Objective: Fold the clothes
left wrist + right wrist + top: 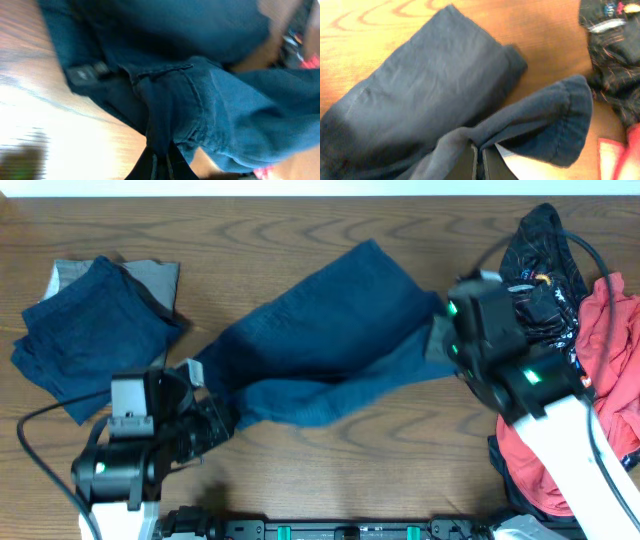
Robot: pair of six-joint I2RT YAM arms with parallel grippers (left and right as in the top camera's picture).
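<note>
Wooden table [300,220] holds dark blue trousers [330,340], stretched across its middle. At their lower-left end the left gripper [160,162] pinches the cloth tightly, and the right gripper [480,157] pinches the right end. A folded blue garment [85,335] lies far left, and a red and black clothes pile [610,390] far right.

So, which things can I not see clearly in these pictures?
1. Overhead: the right arm covers part of the red cloth, which the right edge also cuts off.
2. Left wrist: blur makes the tag on the jeans unreadable.
3. Right wrist: the jeans hide part of the table.
</note>
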